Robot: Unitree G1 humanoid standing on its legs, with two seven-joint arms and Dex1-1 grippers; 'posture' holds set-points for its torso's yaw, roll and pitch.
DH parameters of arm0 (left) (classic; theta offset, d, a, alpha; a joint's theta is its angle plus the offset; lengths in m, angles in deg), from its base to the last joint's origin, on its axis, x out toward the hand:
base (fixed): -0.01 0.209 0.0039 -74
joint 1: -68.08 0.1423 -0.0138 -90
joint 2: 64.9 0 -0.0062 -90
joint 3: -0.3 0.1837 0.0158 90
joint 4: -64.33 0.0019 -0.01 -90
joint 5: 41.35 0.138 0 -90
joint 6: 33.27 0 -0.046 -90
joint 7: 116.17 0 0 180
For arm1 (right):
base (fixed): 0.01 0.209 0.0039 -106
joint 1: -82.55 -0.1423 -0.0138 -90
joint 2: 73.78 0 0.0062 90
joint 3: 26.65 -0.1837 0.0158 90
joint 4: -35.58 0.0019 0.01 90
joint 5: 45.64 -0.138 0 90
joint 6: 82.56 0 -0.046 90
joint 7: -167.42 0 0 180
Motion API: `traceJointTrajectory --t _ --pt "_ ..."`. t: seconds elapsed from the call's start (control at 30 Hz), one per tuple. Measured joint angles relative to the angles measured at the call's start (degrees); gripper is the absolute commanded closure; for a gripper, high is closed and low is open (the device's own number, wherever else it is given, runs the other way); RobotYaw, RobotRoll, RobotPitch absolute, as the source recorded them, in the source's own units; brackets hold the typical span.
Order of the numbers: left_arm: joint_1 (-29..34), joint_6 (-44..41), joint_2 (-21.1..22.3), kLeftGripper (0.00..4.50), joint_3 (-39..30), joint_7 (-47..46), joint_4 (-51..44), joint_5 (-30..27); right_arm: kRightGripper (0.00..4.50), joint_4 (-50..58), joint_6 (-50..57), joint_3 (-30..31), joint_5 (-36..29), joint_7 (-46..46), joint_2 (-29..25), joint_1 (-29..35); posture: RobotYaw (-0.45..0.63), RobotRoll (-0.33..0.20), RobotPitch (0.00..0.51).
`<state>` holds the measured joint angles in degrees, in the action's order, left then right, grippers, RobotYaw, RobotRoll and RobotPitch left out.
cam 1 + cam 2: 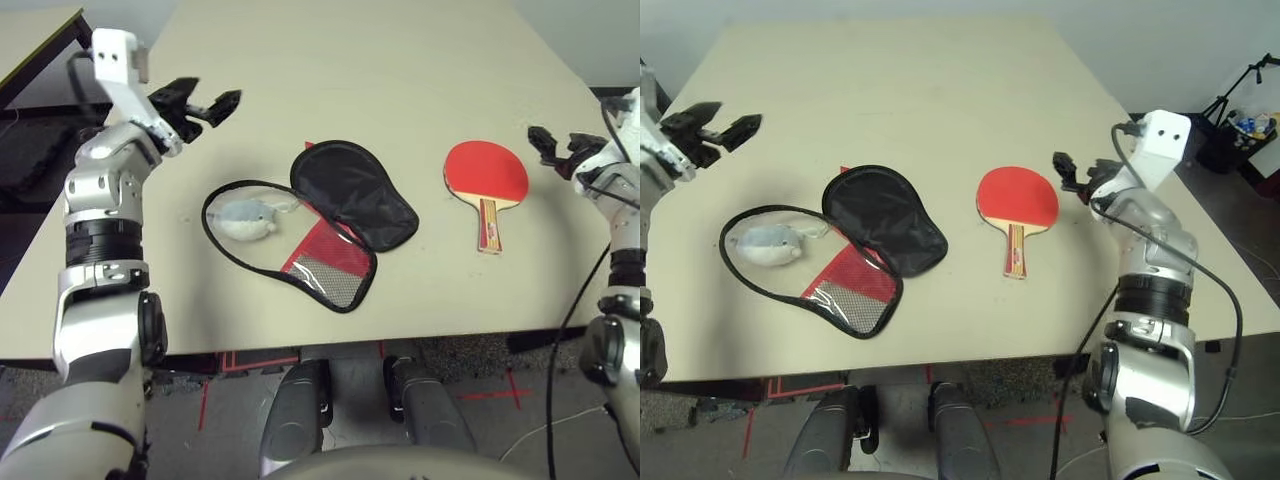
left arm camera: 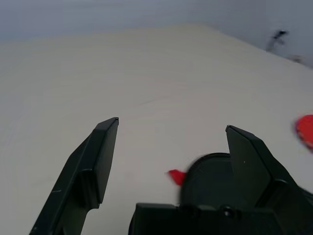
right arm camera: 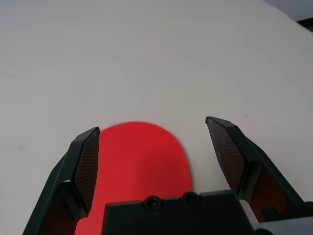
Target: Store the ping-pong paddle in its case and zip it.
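The ping-pong paddle [image 1: 486,175] lies flat on the table, red face up, its striped wood handle [image 1: 489,226] pointing toward me. To its left the case [image 1: 352,193] lies unzipped and spread open, its black lining up, with a red and mesh half [image 1: 328,264] in front. My right gripper [image 1: 550,146] hovers open just right of the paddle's head, which shows between its fingers [image 3: 88,161] in the right wrist view. Raised above the table's left side, back and left of the case, my left gripper [image 1: 205,105] is open and holds nothing.
A small grey-white pouch [image 1: 247,220] with a white cord lies inside the open case's left half. A light-topped side table [image 1: 35,45] stands at the far left. A black tripod and clutter [image 1: 1235,115] sit beyond the table's right edge. A black cable hangs along my right arm.
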<state>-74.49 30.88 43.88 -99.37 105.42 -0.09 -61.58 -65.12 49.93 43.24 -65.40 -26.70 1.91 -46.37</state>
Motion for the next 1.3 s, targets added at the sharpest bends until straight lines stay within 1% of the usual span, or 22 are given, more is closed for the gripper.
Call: traceJointTrajectory --t 0.07,0.13,0.23,0.33,0.53,0.73,0.87,1.1,1.3 --pt "-0.33 -2.98 -2.01 0.00 2.66 2.37 -3.42 -0.67 0.02 6.09 5.94 1.15 -0.54 2.12 1.88 0.83 -0.01 0.000 0.147" --pt "0.07 -5.03 -3.01 0.00 5.16 4.68 -7.00 -1.46 0.02 10.34 11.33 2.57 -0.71 3.54 3.08 1.66 -0.02 0.000 0.148" --pt "2.63 -7.07 -3.05 0.00 7.10 7.05 -11.33 -1.94 0.02 14.28 18.11 3.54 -0.98 4.73 3.56 2.75 -0.02 0.000 0.148" --pt "5.72 -8.47 -3.02 0.00 8.57 8.13 -12.95 -1.90 0.02 16.01 22.79 3.59 -0.91 5.66 3.79 3.64 -0.02 0.000 0.147" --pt "8.31 -10.61 -1.94 0.00 9.91 9.50 -16.40 -1.83 0.02 18.24 29.73 4.06 -0.72 6.38 4.55 4.29 -0.02 0.000 0.145" --pt "9.84 -12.65 -1.67 0.00 10.81 10.14 -18.02 -1.81 0.02 19.11 33.20 6.00 -0.58 5.59 4.67 4.69 -0.02 0.000 0.147" --pt "9.88 -13.05 -1.63 0.00 10.89 10.23 -18.28 -1.77 0.02 19.10 33.62 7.60 -0.31 4.73 4.21 4.94 -0.02 0.000 0.152" --pt "9.81 -14.87 -1.63 0.00 11.43 12.03 -18.34 -2.07 0.02 18.86 34.39 7.88 0.55 4.72 4.29 4.92 -0.02 0.000 0.150" --pt "9.24 -17.51 -1.77 0.00 13.47 15.22 -20.22 -3.01 0.02 18.60 34.42 7.93 1.25 5.01 5.29 5.01 -0.02 0.000 0.144"
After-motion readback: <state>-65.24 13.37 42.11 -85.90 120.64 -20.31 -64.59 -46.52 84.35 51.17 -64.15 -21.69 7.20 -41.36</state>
